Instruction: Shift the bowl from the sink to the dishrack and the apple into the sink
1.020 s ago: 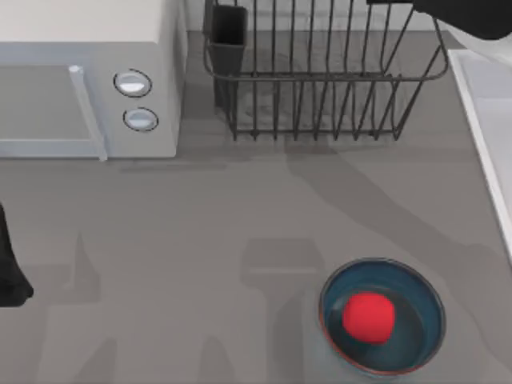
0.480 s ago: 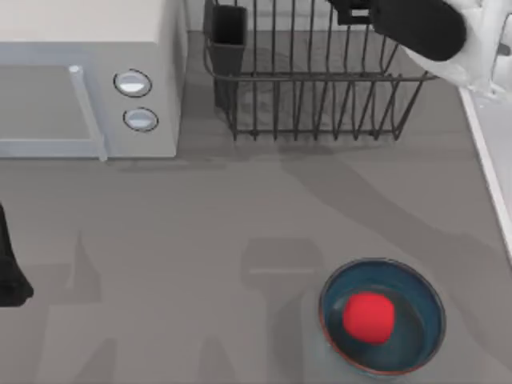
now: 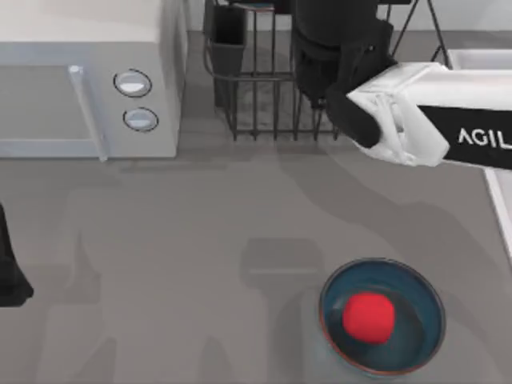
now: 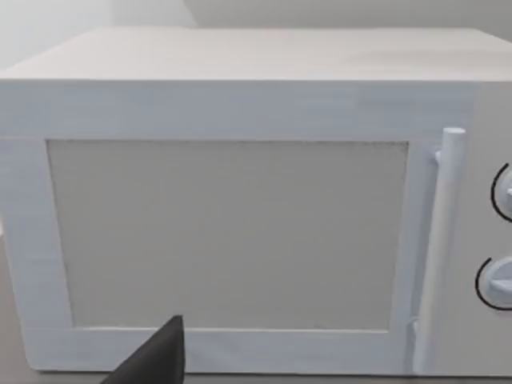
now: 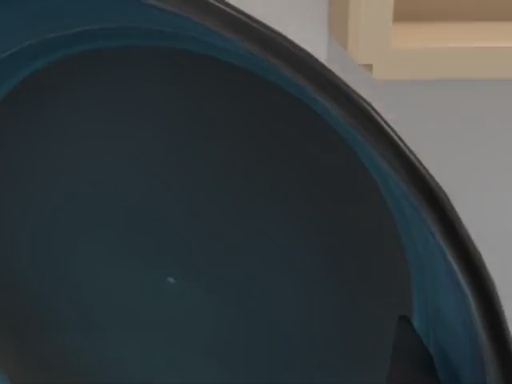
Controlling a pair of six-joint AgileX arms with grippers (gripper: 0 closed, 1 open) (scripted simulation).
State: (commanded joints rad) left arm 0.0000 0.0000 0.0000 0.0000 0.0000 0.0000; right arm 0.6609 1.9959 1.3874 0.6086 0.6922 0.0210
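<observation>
The teal-blue bowl (image 5: 200, 224) sits tilted right in front of the right wrist camera, showing its dark inside and dark rim. My right gripper (image 3: 328, 32) is shut on the bowl and hangs over the wire dishrack (image 3: 256, 104) at the back of the table. In the top view only a sliver of the bowl's rim shows at the top edge, left of the black gripper body. The red apple (image 3: 369, 317) lies inside a wider dark blue bowl (image 3: 420, 300) at the front right of the table. The pale sink (image 3: 480, 58) runs along the right edge. My left gripper (image 3: 10, 272) is parked at the left edge.
A white microwave (image 3: 80, 80) fills the back left and faces the left wrist camera as the microwave (image 4: 224, 232). A black utensil cup (image 3: 228, 36) stands at the dishrack's left corner. Bare grey tabletop lies between the microwave and the dark blue bowl.
My right arm has swung left from the sink side, first over the dishrack's right end and now over its middle. The apple, the dark blue bowl and the left arm have not moved.
</observation>
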